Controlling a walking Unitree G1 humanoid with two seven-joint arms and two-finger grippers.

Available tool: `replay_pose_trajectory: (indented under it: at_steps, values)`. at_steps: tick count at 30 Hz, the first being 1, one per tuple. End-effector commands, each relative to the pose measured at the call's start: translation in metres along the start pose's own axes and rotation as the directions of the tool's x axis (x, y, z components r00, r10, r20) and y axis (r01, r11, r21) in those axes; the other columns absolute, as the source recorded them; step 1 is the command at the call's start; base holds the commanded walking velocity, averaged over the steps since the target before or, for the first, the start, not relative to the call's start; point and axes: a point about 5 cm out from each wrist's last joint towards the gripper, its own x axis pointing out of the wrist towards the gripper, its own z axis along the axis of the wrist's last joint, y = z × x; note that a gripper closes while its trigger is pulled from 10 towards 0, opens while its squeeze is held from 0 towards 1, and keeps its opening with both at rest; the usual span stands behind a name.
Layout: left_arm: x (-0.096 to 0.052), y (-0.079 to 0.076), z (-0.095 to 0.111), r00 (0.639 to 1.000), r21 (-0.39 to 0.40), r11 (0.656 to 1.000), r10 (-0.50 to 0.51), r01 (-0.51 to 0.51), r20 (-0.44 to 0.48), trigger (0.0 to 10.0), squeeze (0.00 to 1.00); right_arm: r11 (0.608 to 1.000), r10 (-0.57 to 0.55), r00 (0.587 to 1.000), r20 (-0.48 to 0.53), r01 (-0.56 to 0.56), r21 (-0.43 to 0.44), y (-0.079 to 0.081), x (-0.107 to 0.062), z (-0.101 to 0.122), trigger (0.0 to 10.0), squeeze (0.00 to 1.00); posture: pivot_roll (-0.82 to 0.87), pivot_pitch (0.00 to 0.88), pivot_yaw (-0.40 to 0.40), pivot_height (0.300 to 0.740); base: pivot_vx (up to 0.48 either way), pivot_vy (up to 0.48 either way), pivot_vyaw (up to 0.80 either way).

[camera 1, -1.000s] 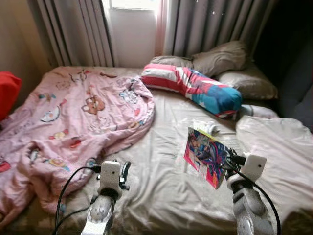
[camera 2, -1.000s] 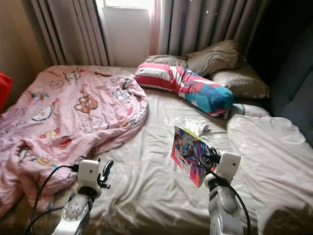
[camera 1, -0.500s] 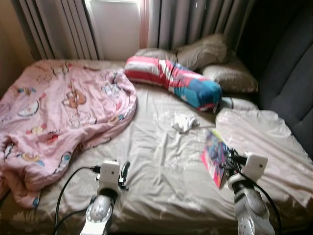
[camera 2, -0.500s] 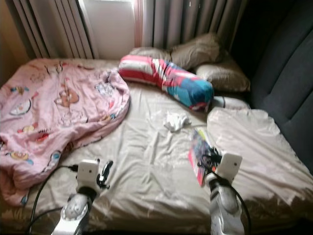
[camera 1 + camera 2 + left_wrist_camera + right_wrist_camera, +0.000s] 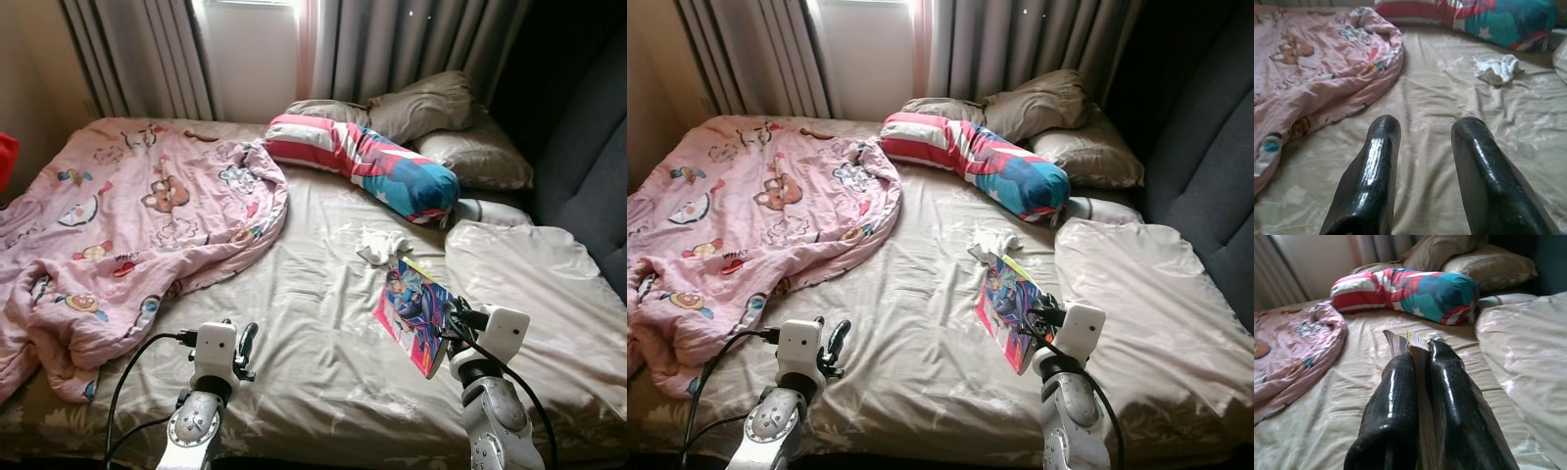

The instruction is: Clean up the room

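The right gripper [image 5: 453, 321] stays clamped on the colourful magazine [image 5: 411, 312], holding it tilted well above the beige bed sheet [image 5: 313, 323] at about 4 o'clock; against half a second ago the cover faces the camera more fully, though the whole view has swung too. The left gripper [image 5: 1422, 142] hovers at 7 o'clock with fingers apart and nothing between them. A crumpled white cloth [image 5: 382, 246] lies just beyond the magazine, the pink cartoon blanket [image 5: 127, 225] heaped at 9 o'clock.
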Motion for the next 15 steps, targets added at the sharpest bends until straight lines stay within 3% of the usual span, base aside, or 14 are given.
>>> replay_pose_trajectory:
  at_steps: [1, 3, 15]
  values:
    - [0.0008, -0.0020, 0.0040, 1.000, -0.016, 1.000, -0.006, 0.006, 0.016, 10.0, 0.00, 1.000, -0.018, 0.999, 0.030, 0.018, 0.004, -0.0045, 0.0013, 0.0065, 10.0, 0.00, -0.06, 0.160, -0.061, 0.740, 0.000, 0.000, -0.80]
    - [0.0008, -0.0022, 0.0042, 1.000, -0.018, 1.000, -0.008, 0.008, 0.018, 10.0, 0.00, 1.000, -0.017, 0.999, 0.032, 0.017, 0.004, -0.0038, 0.0018, 0.0069, 10.0, 0.00, -0.06, 0.161, -0.061, 0.740, 0.000, 0.000, -0.66]
    - [0.0002, -0.0049, 0.0041, 1.000, -0.014, 1.000, -0.021, 0.022, 0.017, 10.0, 0.00, 1.000, -0.012, 0.999, 0.041, 0.012, -0.007, -0.0021, 0.0020, 0.0080, 10.0, 0.00, -0.06, 0.162, -0.061, 0.740, 0.040, 0.000, 0.00]
